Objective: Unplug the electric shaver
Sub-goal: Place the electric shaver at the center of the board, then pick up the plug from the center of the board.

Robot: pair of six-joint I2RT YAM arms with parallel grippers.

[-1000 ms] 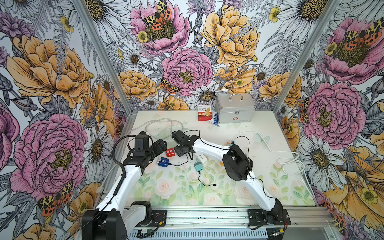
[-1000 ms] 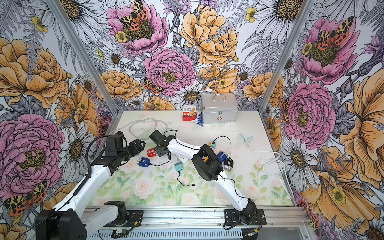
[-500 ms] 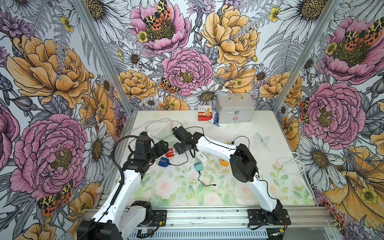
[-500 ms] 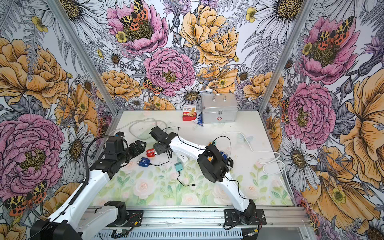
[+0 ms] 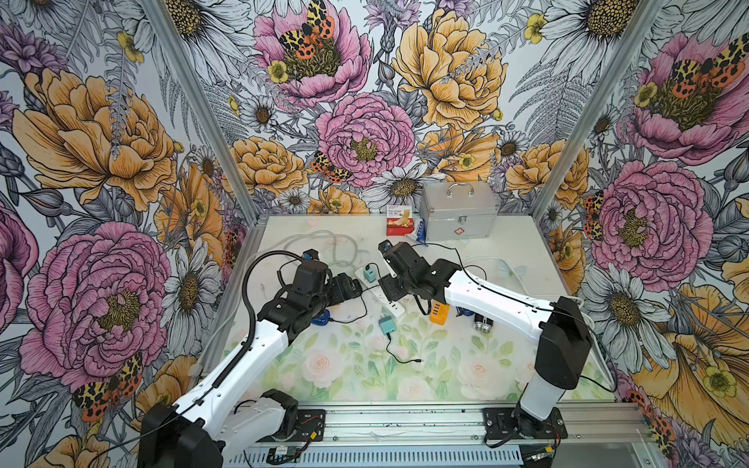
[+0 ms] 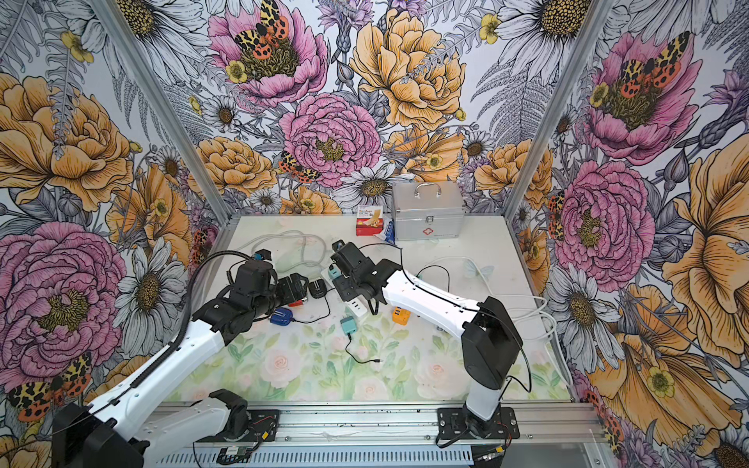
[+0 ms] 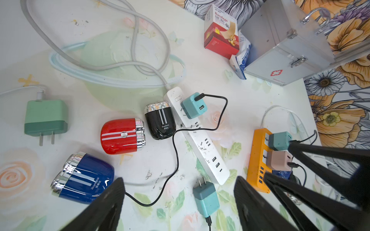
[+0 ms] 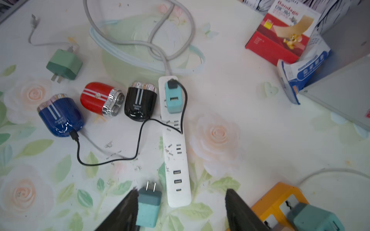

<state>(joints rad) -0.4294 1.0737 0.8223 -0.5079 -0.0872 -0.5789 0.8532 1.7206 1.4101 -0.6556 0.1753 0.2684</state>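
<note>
Hovering open and empty, the left claw (image 7: 178,180) is nearer the plugged base of the glossy blue electric shaver (image 7: 84,180). The right claw (image 8: 181,191), equally open and empty, overhangs the long white power strip (image 8: 176,156).

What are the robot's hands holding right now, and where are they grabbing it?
Nothing is held. The left hand and the right hand are both open and gripping nothing.
</note>
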